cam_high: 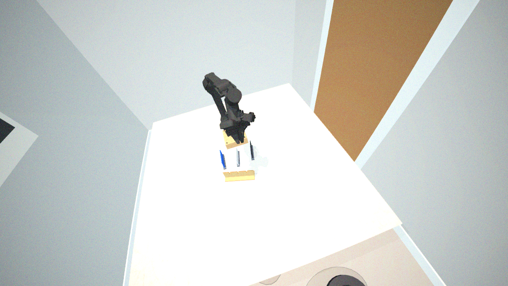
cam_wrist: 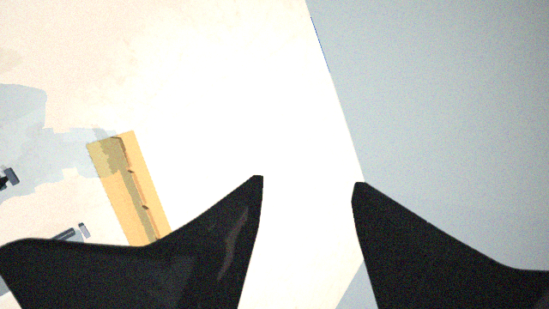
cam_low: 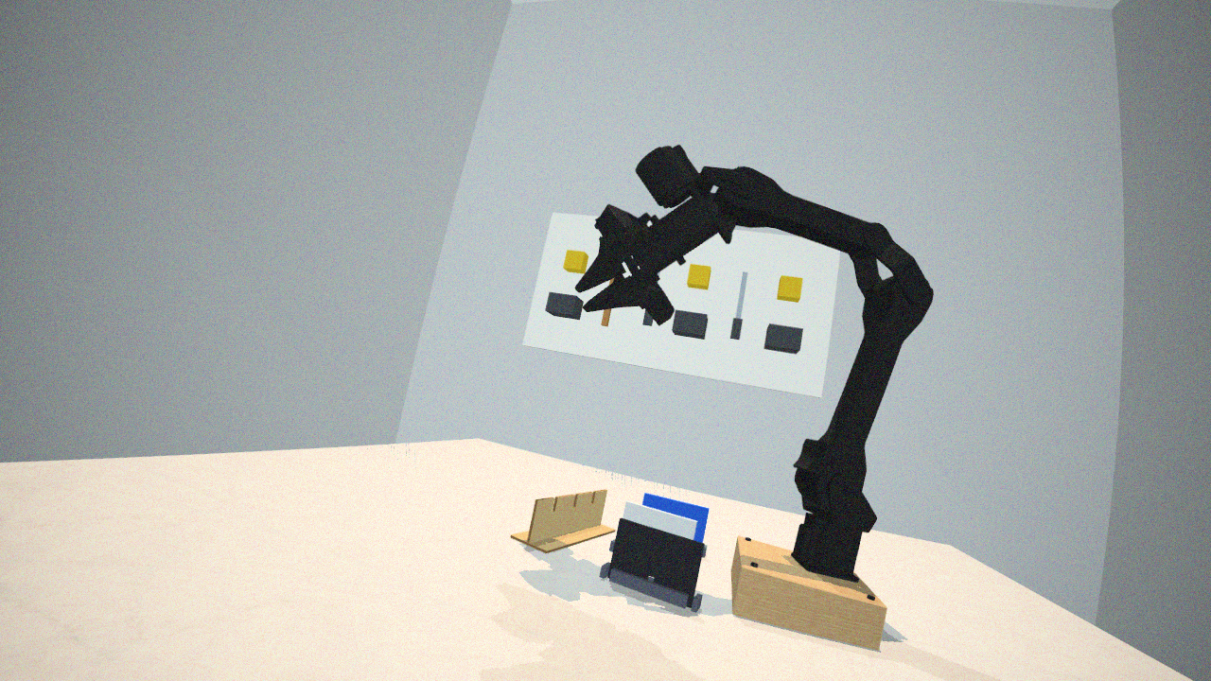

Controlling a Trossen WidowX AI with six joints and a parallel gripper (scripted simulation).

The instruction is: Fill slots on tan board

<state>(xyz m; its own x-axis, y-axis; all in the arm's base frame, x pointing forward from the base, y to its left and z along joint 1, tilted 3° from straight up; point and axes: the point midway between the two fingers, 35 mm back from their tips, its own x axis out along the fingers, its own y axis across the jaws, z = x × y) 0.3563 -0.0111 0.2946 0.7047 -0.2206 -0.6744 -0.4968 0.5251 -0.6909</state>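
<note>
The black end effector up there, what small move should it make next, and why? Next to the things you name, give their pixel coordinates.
Probably lower toward the upright black board (cam_high: 251,150) (cam_low: 657,556): the open end effector (cam_high: 240,142) (cam_low: 581,299) (cam_wrist: 308,188) hangs high, holding nothing, and the standing tan board (cam_high: 239,174) (cam_low: 569,515) (cam_wrist: 136,189) has unfilled slots.

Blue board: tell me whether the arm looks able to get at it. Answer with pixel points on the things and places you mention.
Probably yes. The blue board (cam_high: 222,159) (cam_low: 675,505) stands upright, its top edge uncovered, and the arm's jaws are apart above the boards with nothing between them. Reach itself is a guess.

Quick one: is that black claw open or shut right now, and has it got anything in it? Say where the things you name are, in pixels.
Gripper (cam_high: 240,142) (cam_low: 581,300) (cam_wrist: 308,188): open partway, holding nothing, raised above the table (cam_high: 270,199) (cam_low: 254,550) (cam_wrist: 223,107).
</note>
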